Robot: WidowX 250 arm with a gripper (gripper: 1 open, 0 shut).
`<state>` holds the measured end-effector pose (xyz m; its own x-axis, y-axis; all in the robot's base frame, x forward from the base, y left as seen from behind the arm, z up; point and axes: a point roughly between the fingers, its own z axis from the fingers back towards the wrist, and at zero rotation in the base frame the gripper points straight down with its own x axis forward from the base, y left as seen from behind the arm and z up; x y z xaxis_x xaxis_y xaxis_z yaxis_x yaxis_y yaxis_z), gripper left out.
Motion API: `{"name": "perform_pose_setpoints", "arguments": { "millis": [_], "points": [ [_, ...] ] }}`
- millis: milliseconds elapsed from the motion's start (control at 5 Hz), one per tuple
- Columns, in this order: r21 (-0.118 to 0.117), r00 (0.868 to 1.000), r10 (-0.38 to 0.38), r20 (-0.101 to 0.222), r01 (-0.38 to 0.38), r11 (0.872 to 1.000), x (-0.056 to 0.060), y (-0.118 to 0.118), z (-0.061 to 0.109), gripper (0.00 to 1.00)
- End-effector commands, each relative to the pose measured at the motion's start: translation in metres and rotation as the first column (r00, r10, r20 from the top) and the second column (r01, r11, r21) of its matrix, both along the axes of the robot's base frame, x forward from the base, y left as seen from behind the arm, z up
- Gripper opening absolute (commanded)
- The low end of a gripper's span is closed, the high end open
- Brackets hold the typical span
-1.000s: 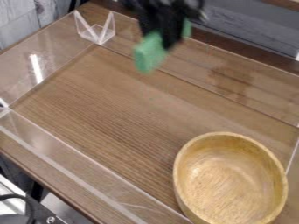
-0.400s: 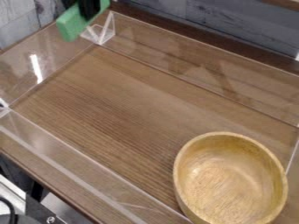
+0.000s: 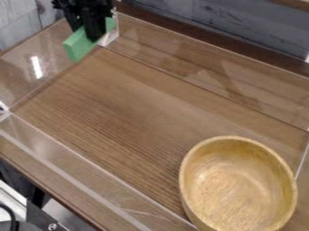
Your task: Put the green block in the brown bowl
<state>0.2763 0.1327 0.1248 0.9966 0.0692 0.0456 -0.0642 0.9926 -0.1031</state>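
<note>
From here I see the wooden bench [image 3: 139, 108], its near right corner taken by the brown bowl [image 3: 238, 185]. Toward the far left corner, the dark pincer [image 3: 87, 27] has clenched on the green block [image 3: 81, 44], tilted beneath it.

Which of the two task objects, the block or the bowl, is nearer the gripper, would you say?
The green block, right at the gripper in the picture's upper left; the brown bowl sits well apart, lower right.
</note>
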Motion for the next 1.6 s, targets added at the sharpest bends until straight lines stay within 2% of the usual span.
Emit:
{"name": "perform_pose_setpoints", "arguments": {
  "millis": [0,600,800,1200,1400],
  "points": [
    [0.026,0.999,-0.018,0.033,0.017,1.000,0.011,-0.002,0.006,0.00],
    [0.019,0.998,-0.038,0.048,0.037,0.999,0.037,-0.025,-0.002,0.00],
    [0.018,0.997,-0.052,0.052,0.052,0.999,0.034,-0.025,-0.002,0.00],
    [0.034,0.998,-0.025,0.054,0.024,0.999,0.053,-0.004,-0.018,0.00],
    [0.040,0.999,-0.003,0.051,0.001,0.999,0.055,0.015,-0.023,0.00]
  ]
}}
